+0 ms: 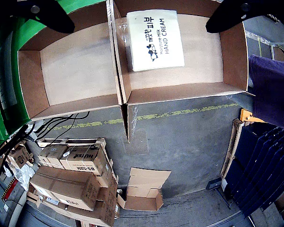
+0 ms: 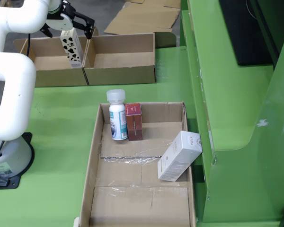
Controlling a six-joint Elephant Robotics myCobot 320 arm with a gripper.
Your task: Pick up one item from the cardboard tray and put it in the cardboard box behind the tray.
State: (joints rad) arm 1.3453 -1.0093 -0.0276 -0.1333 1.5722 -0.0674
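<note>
A green counter (image 2: 61, 123) carries everything here, with flattened cardboard on a grey floor behind it. In the fixed view, a long tray (image 2: 97, 156) sits near the front, and 2 open boxes stand side by side at the back.

The arm (image 2: 12, 71) reaches over those boxes. Its claw (image 2: 66, 21) hangs above the wall the boxes share, both black fingers spread wide. Between them hangs a white hand-cream carton (image 2: 71, 47), spotted black, its lower end down inside the left box (image 2: 38, 71) just beside the divider. The fingers look clear of the carton's sides, so the claw reads as released, though how the carton stays upright cannot be made out.

The wrist view shows the carton (image 1: 155, 40) face-up against a box floor (image 1: 203, 52), with the finger tips (image 1: 42, 14) far out to either side.

So the pick and the carry look done, and the drop is at or just past letting go. What seems left is to lift the claw clear.

Still in the tray are a white bottle (image 2: 117, 118), a dark red box (image 2: 134, 121) touching it, and a white carton (image 2: 180, 156) leaning on the right wall.
</note>
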